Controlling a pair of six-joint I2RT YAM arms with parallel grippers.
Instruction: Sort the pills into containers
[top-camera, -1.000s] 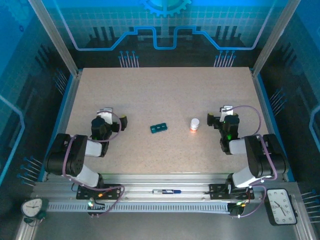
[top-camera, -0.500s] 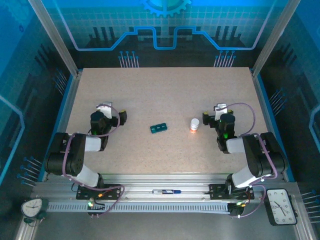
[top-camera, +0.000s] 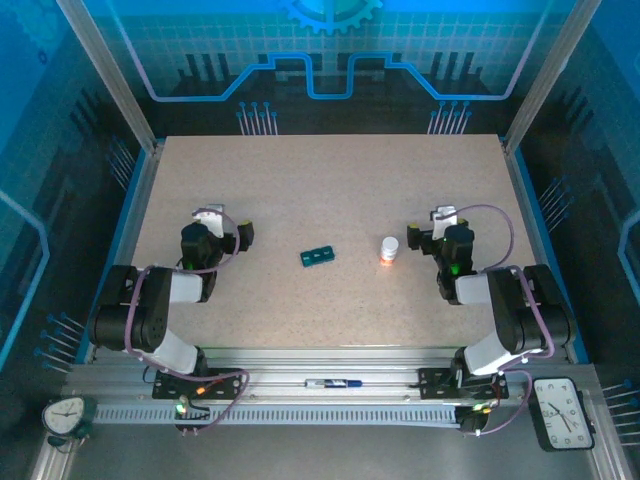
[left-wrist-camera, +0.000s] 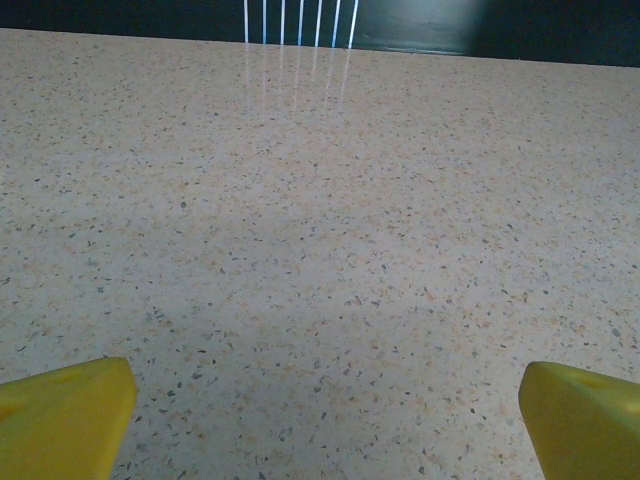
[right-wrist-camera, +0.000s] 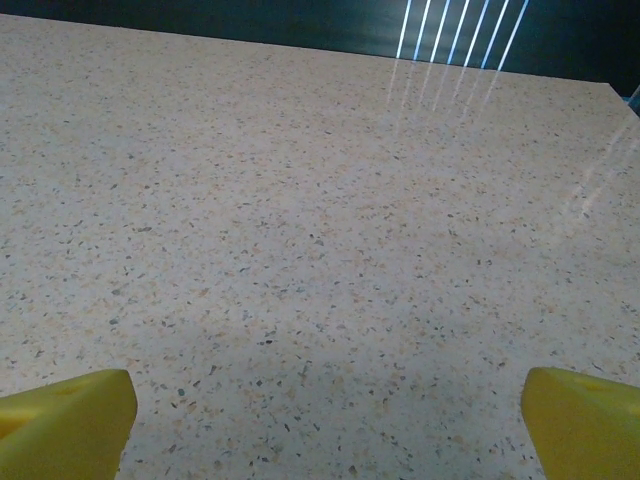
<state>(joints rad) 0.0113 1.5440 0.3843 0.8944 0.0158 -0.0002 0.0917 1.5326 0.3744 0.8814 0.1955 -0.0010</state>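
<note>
The containers, a small teal pill box (top-camera: 318, 256) with three compartments, lie flat at the middle of the speckled table (top-camera: 330, 180). A small white bottle (top-camera: 389, 248) with an orange base stands upright to its right. The pills are out of view. My left gripper (top-camera: 228, 225) hovers left of the pill box, open, a good gap away. My right gripper (top-camera: 428, 226) sits just right of the bottle, open too. In the left wrist view the yellow fingertips (left-wrist-camera: 65, 415) stand wide apart over bare table, and the same holds for the fingertips (right-wrist-camera: 70, 420) in the right wrist view.
A metal frame and blue walls ring the table. A pen (top-camera: 333, 383) lies on the front rail between the arm bases. Small clocks sit at the near left (top-camera: 65, 415) and near right (top-camera: 565, 412) corners. Bare table stretches toward the far edge.
Both grippers have edged slightly toward the far side of the table, the right one also a little left toward the bottle. Pill box and bottle have not moved.
</note>
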